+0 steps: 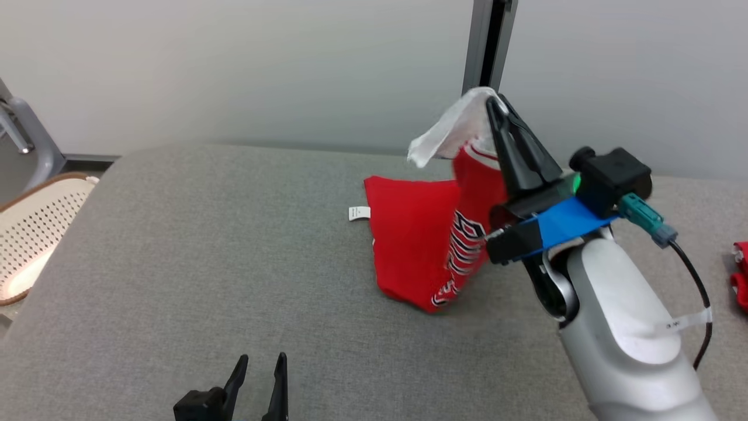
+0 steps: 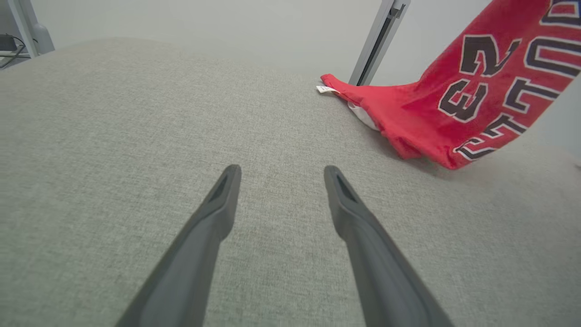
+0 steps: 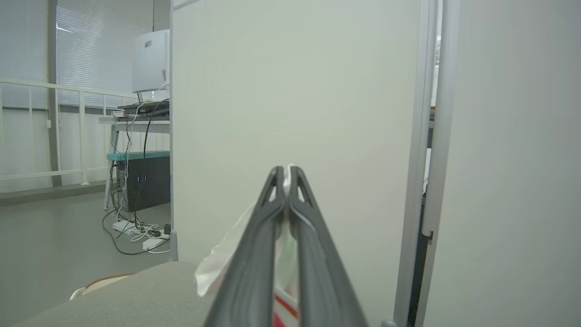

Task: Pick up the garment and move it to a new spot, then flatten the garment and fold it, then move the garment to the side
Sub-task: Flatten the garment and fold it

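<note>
**Asker:** What is your right gripper doing?

**Me:** My right gripper point(image 1: 492, 105) is raised off the grey padded surface point(image 1: 204, 263). Its fingers are pressed together on a pale white fold of the garment point(image 1: 421, 251). In the right wrist view a sliver of that white cloth pokes out between the tips.

**Asker:** And the rest of the garment?

**Me:** It hangs from the tips down past the base of the gripper. It is a red jersey with black-and-white lettering and the number 23. Its lower edge rests on the surface beneath the gripper, and a flatter red part spreads out to the gripper's left. A small white label point(image 1: 358, 213) lies at the far left corner of that part.

**Asker:** Your left gripper?

**Me:** My left gripper point(image 2: 279, 175) sits low over the surface with its two fingers wide apart and bare grey fabric showing between them. The garment is ahead of it and to its right, well apart from its tips.

**Asker:** Anything else nearby?

**Me:** A perforated cream basket point(image 1: 35, 228) stands off the surface's edge, far to the left of my left gripper. Another bit of red cloth point(image 1: 741, 275) shows to the right of my right forearm point(image 1: 631, 327). A grey metal post point(image 1: 488, 41) rises behind the right gripper's tips, against a pale wall point(image 1: 234, 70).
</note>
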You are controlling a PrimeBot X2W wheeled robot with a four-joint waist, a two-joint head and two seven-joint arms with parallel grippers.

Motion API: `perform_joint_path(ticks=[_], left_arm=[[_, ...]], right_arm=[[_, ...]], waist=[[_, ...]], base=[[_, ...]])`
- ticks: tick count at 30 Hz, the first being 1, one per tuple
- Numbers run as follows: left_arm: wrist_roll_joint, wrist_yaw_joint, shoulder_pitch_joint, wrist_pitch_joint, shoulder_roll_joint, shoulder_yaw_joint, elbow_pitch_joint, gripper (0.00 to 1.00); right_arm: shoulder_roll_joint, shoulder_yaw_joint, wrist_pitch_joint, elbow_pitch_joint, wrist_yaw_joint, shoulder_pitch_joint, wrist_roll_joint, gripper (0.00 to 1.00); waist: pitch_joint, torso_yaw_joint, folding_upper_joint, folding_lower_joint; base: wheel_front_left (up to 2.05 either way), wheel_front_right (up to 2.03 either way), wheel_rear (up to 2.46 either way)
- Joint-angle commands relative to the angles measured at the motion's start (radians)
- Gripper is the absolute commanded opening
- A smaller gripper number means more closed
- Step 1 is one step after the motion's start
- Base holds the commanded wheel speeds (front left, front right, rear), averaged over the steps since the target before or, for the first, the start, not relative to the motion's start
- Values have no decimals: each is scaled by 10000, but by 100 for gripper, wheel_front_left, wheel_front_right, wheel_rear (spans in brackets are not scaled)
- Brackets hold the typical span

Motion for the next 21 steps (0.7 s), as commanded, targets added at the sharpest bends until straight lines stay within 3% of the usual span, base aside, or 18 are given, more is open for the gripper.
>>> perform_joint_path(ticks=[1,6,10,15,21], left_arm=[[-26,18,116,-28,0,-12,29,100],[65,40,429,-28,0,79,140,100],[81,58,609,-28,-1,92,169,100],[11,62,669,-28,-1,98,218,100],[-84,26,261,-28,-2,-134,160,100]], right_arm=[[-22,202,-4,-202,-1,-302,164,0],[-23,1161,-2,-749,-1,-1228,698,0],[-23,1307,159,-965,-1,-2198,986,0],[-70,463,600,-644,-1,-3324,222,0],[-376,-845,1239,873,-2,-4206,-1307,0]], waist=[[-120,11,0,1],[-446,244,0,1],[-495,513,0,1],[-297,904,0,1],[320,1436,0,1]], base=[[0,0,0],[0,0,0],[0,0,0],[0,0,0],[0,0,0]])
